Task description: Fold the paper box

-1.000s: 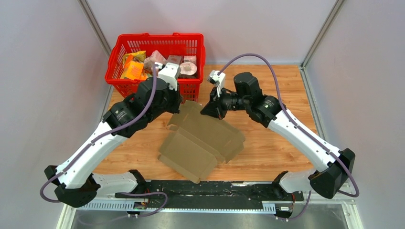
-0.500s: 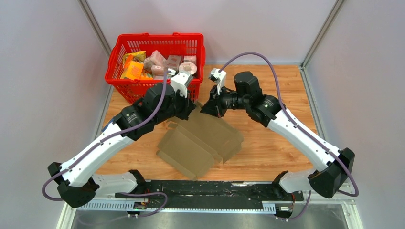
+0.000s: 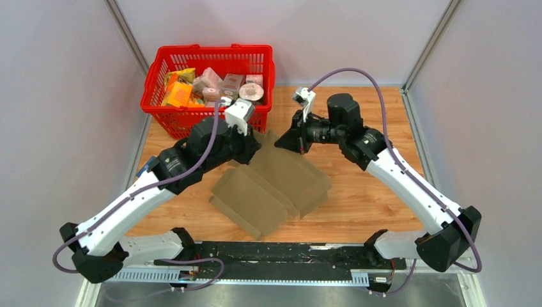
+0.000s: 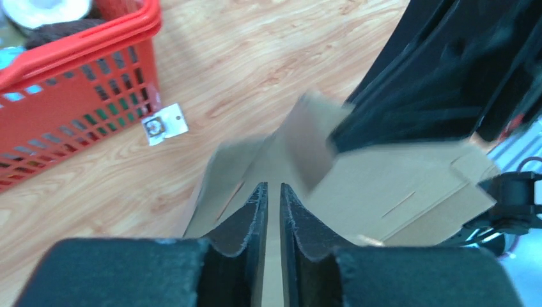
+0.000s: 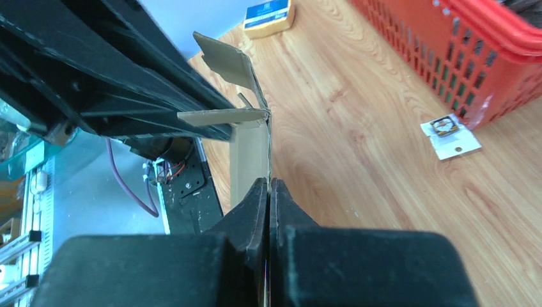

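Right tool (image 5: 268,184) pinches paper box (image 3: 275,185) edge | left tool (image 4: 273,190) grip unclear

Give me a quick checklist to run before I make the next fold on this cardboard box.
1. Right gripper hold on the paper box: ok, shut on the edge of a raised flap.
2. Left gripper hold: cannot tell; its fingers stand a sliver apart, with cardboard showing between them.
3. Box formed: not ok; most of the sheet hangs unfolded above the table.
4. Room from the red basket: ok, bare wood lies between it and the box.
5. White tag on the table: ok, it lies apart from the cardboard.
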Action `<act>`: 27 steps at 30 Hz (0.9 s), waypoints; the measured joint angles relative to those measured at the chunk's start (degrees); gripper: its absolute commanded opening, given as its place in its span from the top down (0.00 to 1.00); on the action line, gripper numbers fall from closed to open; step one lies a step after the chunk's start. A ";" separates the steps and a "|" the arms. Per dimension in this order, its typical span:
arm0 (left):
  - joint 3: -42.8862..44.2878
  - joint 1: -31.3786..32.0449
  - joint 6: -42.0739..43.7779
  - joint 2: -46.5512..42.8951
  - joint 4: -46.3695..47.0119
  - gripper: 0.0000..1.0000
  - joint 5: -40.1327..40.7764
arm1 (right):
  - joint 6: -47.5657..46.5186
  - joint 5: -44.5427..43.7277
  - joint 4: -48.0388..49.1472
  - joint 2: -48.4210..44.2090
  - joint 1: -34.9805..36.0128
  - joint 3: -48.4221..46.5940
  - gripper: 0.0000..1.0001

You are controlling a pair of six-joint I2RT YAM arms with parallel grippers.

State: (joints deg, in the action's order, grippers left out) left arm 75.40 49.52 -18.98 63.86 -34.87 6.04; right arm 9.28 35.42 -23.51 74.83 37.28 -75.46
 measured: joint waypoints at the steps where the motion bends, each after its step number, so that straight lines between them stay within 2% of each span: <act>1: -0.55 0.00 0.37 -1.14 -0.11 0.70 0.66 | 0.17 0.98 0.17 -0.52 -0.92 0.17 1.00; 4: -5.22 -1.66 0.09 -8.55 -0.87 0.65 2.21 | 0.61 2.82 0.55 -2.14 -3.80 0.87 1.00; 6: -9.53 -6.08 -1.05 -15.69 -2.08 0.62 1.55 | 0.83 3.91 0.68 -3.28 -5.09 1.38 1.00; 9: -14.71 -13.79 -3.65 -23.71 -3.28 0.62 0.37 | 1.01 5.92 0.98 -4.35 -5.31 1.64 1.00; 11: -16.94 -17.14 -5.29 -26.73 -3.67 0.68 -1.84 | 1.09 7.17 1.53 -4.68 -5.20 1.73 1.00; 16: -18.73 -23.85 -9.25 -22.77 -2.16 0.86 -12.04 | 1.90 9.07 2.38 -4.81 -5.22 2.32 1.00; 21: -22.99 -27.54 -14.03 -16.41 4.57 0.93 -22.56 | 3.15 9.57 3.34 -4.85 -5.22 2.62 1.00; 27: -29.05 -27.54 -19.19 -17.40 11.72 0.98 -29.35 | 4.96 9.60 4.50 -4.66 -5.22 2.62 1.00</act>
State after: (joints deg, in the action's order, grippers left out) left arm 46.35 21.98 -38.17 46.46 -23.16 -23.31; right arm 14.24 45.01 -19.00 70.17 32.05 -72.84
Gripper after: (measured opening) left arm 0.034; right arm 0.010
